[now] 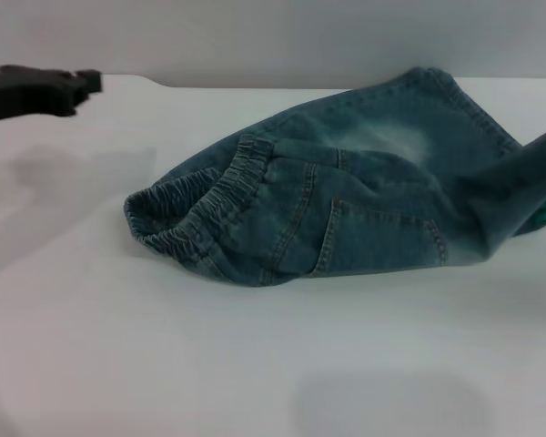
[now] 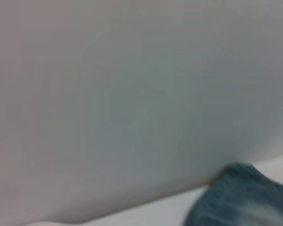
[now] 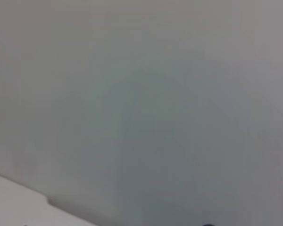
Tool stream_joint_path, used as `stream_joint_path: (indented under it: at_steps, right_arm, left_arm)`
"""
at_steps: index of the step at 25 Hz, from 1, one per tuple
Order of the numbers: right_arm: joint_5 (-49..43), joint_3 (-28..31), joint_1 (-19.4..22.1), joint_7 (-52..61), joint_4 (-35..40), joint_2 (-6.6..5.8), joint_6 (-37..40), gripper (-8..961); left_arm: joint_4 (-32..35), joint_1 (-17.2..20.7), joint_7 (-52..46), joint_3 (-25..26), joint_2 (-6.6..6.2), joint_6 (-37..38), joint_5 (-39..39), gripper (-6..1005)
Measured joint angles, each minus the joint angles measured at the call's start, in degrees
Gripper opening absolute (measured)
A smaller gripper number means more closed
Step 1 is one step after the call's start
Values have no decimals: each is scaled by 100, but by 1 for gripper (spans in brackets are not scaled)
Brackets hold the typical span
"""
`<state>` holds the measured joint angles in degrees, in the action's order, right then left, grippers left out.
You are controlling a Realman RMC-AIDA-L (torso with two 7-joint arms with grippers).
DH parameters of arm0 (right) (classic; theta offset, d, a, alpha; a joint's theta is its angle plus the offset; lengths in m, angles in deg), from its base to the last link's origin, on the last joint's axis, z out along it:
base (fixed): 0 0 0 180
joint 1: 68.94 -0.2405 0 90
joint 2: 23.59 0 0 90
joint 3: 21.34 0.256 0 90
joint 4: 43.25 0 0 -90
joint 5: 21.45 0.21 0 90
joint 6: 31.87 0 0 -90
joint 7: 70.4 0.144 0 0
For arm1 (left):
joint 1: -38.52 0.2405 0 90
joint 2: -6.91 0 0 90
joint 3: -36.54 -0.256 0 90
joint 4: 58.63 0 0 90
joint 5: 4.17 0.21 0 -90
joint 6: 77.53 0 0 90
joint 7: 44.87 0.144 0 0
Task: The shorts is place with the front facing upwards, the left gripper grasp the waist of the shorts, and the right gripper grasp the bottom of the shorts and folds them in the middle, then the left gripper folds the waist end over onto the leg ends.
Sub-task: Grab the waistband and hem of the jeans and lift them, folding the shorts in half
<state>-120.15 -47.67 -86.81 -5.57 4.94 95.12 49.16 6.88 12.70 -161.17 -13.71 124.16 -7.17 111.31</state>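
You are looking at one pair of shorts [image 1: 346, 200], lying crumpled on the white table [image 1: 255, 364] with bare tabletop stretching nearer to you in front of them. The gathered elastic waist [image 1: 177, 214] is pointing toward the left side of the shorts, its opening gaping a little, and one pocket seam is showing just beyond it on the denim. One pale faded patch [image 1: 391, 141] is showing on the far part of the shorts, toward the leg. At the right side of the shorts a dark fold of denim is rising toward the picture's edge, with a bit of green beside it; what is lifting it is not showing.

Farther back and well to the left of the shorts, one dark gripper [image 1: 77, 86] is hanging at the far edge of the table, apart from the cloth; you cannot tell whether it is released or clenched. The left wrist view is catching only a corner of the shorts [image 2: 240, 197] against a plain grey wall [image 1: 255, 36]. The right wrist view is showing mostly wall.
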Motion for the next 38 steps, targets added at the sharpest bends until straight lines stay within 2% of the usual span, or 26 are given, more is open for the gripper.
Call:
stream_joint_path:
  at_steps: [6, 11, 15, 21, 26, 31, 34, 38]
  right_arm:
    - [0, -384, -31, 3, -250, 4, 0, 62]
    - [21, -652, -68, -8, -380, 12, 4, 63]
    - [35, -804, -74, -15, -473, 12, 13, 65]
    - [44, -881, -76, -31, -578, 11, 80, 67]
    - [49, -951, -81, -33, -605, 11, 154, 68]
    - [53, -1108, -89, -35, -611, 16, 173, 70]
    - [54, -1189, -109, -37, -641, 18, 210, 71]
    - [54, -1269, -136, -39, -672, 25, 219, 72]
  left_arm:
    - [134, -550, -681, -389, 15, 392, 928, 38]
    - [-97, -1040, -1082, -884, 43, 139, 1454, 44]
    - [-409, -1329, -1206, -1104, 51, -113, 1530, 48]
    - [-963, -1742, -1262, -1175, 55, -304, 1547, 55]
    - [-1270, -1923, -1298, -1437, 66, -640, 1555, 164]
    - [-1366, -1949, -1439, -1723, 70, -1000, 1572, 272]
    - [-1481, -1979, -1490, -1817, 72, -1112, 1574, 417]
    - [-1742, -2058, -1622, -2027, 77, -1363, 1583, 411]
